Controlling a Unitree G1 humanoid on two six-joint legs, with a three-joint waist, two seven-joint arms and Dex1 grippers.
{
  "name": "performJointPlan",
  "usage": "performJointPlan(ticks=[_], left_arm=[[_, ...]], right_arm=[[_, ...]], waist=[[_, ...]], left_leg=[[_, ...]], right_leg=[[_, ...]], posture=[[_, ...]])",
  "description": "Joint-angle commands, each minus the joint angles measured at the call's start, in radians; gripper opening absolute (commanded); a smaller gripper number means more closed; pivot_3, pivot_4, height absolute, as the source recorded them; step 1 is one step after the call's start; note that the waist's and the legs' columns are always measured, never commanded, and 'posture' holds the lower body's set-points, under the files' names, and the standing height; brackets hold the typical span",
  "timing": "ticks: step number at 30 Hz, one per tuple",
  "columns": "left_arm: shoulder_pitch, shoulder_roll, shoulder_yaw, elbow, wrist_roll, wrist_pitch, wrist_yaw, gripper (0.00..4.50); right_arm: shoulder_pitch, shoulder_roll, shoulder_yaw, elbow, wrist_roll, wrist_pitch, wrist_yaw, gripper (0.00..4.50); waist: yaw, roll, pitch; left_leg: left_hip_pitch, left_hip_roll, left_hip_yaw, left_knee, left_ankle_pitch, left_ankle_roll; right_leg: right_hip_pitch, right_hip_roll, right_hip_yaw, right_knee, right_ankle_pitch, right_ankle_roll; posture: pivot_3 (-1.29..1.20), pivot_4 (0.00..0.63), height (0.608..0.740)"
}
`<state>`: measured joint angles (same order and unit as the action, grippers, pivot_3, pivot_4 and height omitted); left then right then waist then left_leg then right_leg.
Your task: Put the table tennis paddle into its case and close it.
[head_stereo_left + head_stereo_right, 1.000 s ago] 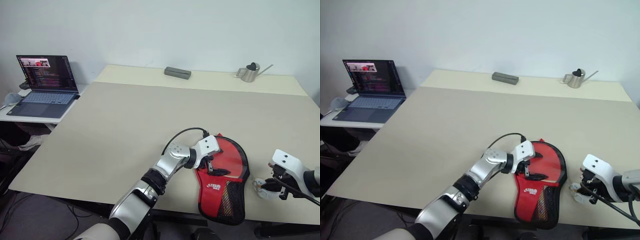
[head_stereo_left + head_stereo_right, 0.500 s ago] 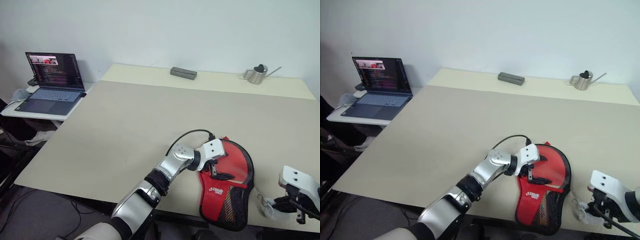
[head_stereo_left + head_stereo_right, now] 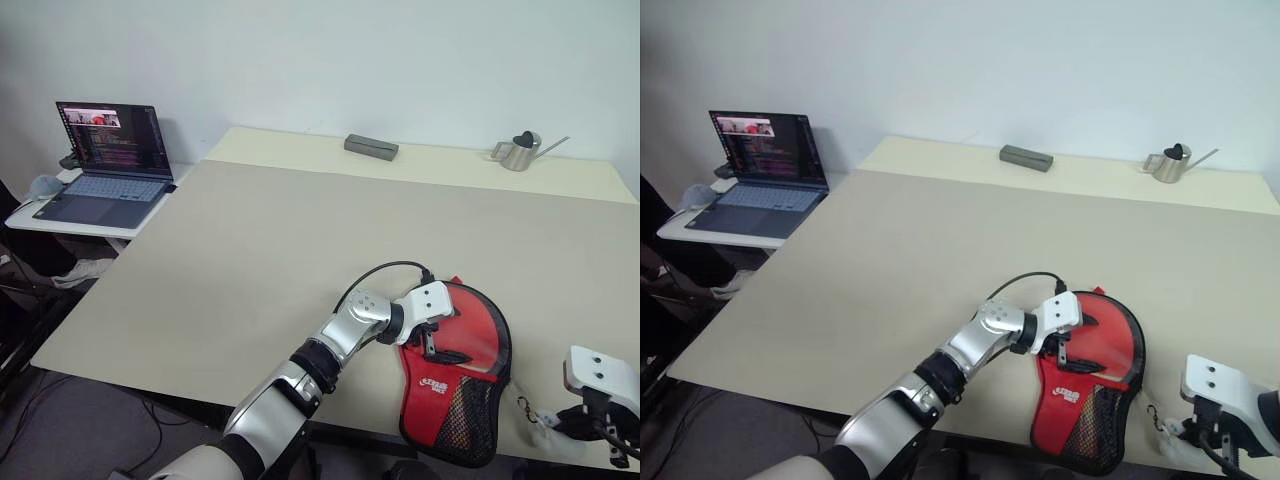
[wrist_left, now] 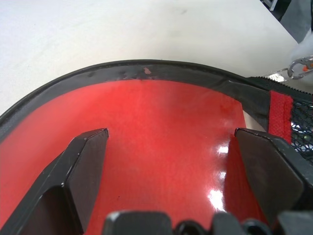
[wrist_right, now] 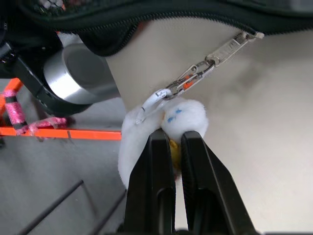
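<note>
You see the case (image 3: 455, 375) lying flat on the table (image 3: 250, 250), red side up, near the table's front edge, with its mesh pocket (image 3: 463, 410) at the end closest to that edge. Your left gripper (image 3: 437, 342) rests on the round part of the case, and in the left wrist view its two black fingers (image 4: 80, 171) stand wide apart over the shiny red surface, holding nothing between them. The paddle itself you cannot see, so I cannot tell if it is inside the case. Your right gripper (image 5: 176, 147) is just beside the case, at the table's front edge on the side away from the laptop (image 3: 100, 165). Its fingers are almost together and they pinch a small white fluffy charm (image 5: 161, 132), which is joined by a thin metal clip chain (image 5: 205, 63) to the zip of the case. Far from the case, at the back edge of the table, you see a small metal watering can (image 3: 517, 152) and a flat grey box (image 3: 371, 147). The laptop is open on a low side table (image 3: 30, 215) beside the main table, well apart from the case.
</note>
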<state>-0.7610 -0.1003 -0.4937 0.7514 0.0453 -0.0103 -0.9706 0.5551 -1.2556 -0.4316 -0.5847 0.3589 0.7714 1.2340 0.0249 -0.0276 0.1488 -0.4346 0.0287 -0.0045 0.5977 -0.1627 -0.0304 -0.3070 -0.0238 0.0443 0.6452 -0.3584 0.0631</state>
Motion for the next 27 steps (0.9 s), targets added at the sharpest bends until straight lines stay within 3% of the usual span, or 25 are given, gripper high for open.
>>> performJointPlan(ticks=[1, 5, 9, 13, 16, 21, 24, 27], left_arm=[[0.029, 0.019, -0.017, 0.102, 0.062, 0.039, 0.039, 4.50], [0.027, 0.017, -0.010, 0.101, 0.059, 0.039, 0.042, 4.50], [0.026, 0.015, -0.007, 0.102, 0.057, 0.037, 0.045, 4.50], [0.021, 0.007, 0.027, 0.080, 0.033, 0.024, 0.048, 4.50], [0.012, 0.015, 0.069, 0.023, -0.013, 0.043, 0.022, 4.50], [-0.018, 0.048, 0.171, -0.157, -0.144, 0.158, -0.059, 4.50], [-0.029, 0.084, 0.214, -0.312, -0.232, 0.272, -0.117, 4.50], [-0.035, 0.139, 0.241, -0.444, -0.295, 0.370, -0.164, 4.50]], right_arm=[[-0.036, 0.009, 0.027, -0.010, 0.060, 0.054, 0.017, 0.64], [-0.091, 0.014, 0.013, 0.025, 0.088, 0.090, 0.023, 1.86], [-0.185, 0.014, -0.033, 0.091, 0.159, 0.149, 0.036, 1.86], [-0.478, 0.032, 0.011, 0.240, 0.238, 0.271, -0.064, 1.86], [-0.613, 0.063, 0.070, 0.297, 0.253, 0.340, -0.132, 1.86], [-0.717, 0.100, 0.176, 0.342, 0.236, 0.343, -0.191, 1.86], [-0.782, 0.149, 0.248, 0.384, 0.208, 0.323, -0.245, 1.86], [-0.858, 0.206, 0.310, 0.436, 0.169, 0.310, -0.304, 1.86]], waist=[[-0.002, 0.000, 0.000], [-0.006, 0.000, 0.000], [-0.013, 0.000, 0.000], [-0.027, 0.002, 0.001], [-0.027, 0.002, 0.002], [-0.031, 0.012, 0.009], [-0.032, 0.014, 0.013], [-0.031, 0.016, 0.017]], left_leg=[[0.000, 0.000, 0.000, 0.000, 0.000, 0.000], [0.001, 0.000, -0.003, 0.001, 0.000, 0.000], [0.002, 0.001, -0.008, 0.005, 0.000, 0.000], [0.002, 0.001, -0.009, 0.008, 0.000, 0.001], [0.002, 0.001, -0.009, 0.008, 0.001, 0.002], [-0.003, 0.000, -0.009, 0.007, 0.001, 0.002], [-0.016, -0.001, -0.008, 0.008, 0.001, 0.002], [-0.018, -0.002, -0.008, 0.010, 0.001, 0.001]], right_leg=[[0.000, 0.000, 0.000, 0.000, 0.000, 0.000], [0.002, 0.000, 0.000, 0.000, 0.000, 0.000], [0.004, 0.000, 0.000, 0.000, 0.001, 0.001], [0.006, -0.002, 0.000, 0.000, 0.002, 0.002], [0.005, -0.004, -0.001, 0.001, 0.002, -0.005], [0.004, -0.003, 0.000, 0.003, 0.004, -0.003], [-0.013, 0.001, 0.001, 0.012, 0.004, -0.003], [-0.014, 0.002, 0.000, 0.015, 0.003, -0.003]], posture=[[0.00, 0.150, 0.740], [0.00, 0.150, 0.740], [0.00, 0.150, 0.740], [0.00, 0.150, 0.740], [0.00, 0.150, 0.740], [0.00, 0.150, 0.740], [0.00, 0.150, 0.740], [0.00, 0.150, 0.740]])
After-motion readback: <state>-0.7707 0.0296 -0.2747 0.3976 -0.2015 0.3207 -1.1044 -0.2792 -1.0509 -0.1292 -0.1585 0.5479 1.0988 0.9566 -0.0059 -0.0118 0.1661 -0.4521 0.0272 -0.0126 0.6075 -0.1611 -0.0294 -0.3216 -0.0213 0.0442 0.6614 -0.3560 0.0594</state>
